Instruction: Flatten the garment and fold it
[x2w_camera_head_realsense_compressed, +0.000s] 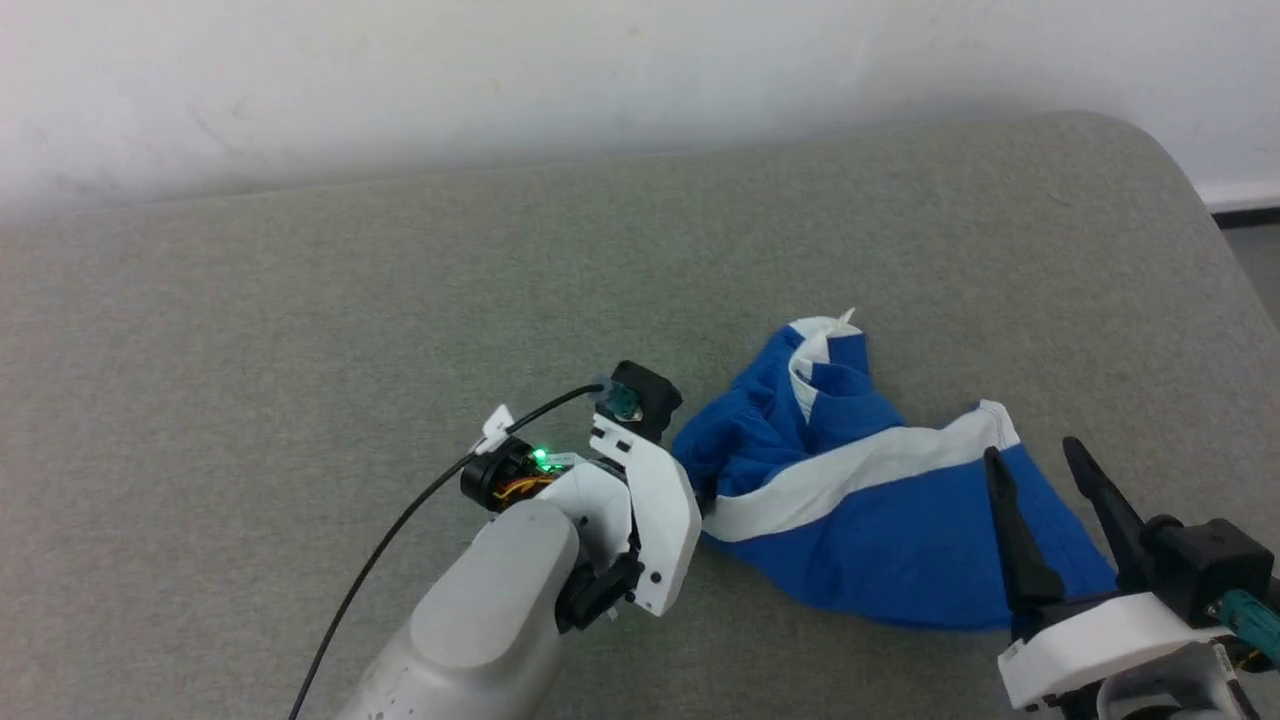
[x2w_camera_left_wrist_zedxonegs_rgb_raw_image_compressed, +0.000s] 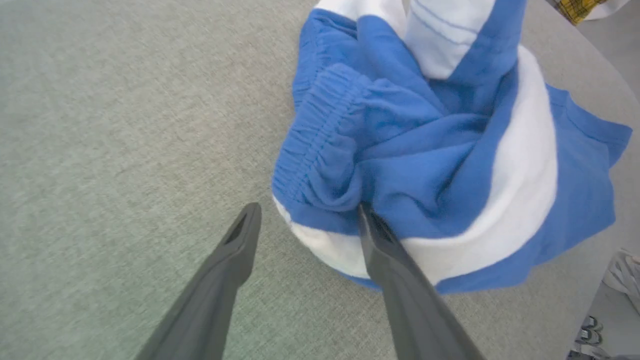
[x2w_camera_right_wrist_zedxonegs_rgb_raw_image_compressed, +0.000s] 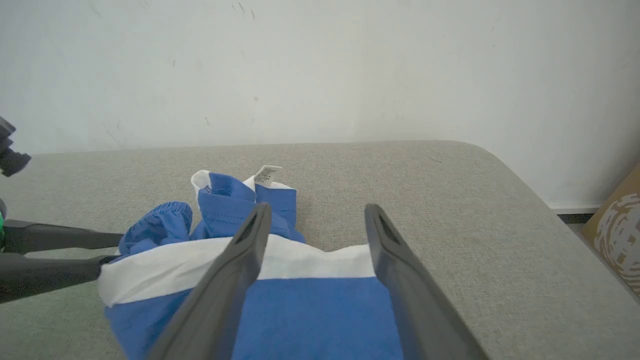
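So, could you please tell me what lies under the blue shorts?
The shorts lie crumpled directly on the grey fabric surface. Their own folds cover the lower layers, so anything tucked beneath cannot be seen.

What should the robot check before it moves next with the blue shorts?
1. Left gripper open: ok.
2. Right gripper open: ok.
3. Shorts lying flat: not ok, bunched up.
4. Left gripper at the waistband end: ok.
5. Right gripper touching the shorts: cannot tell.
6. Bare grey cushion around for spreading: ok.
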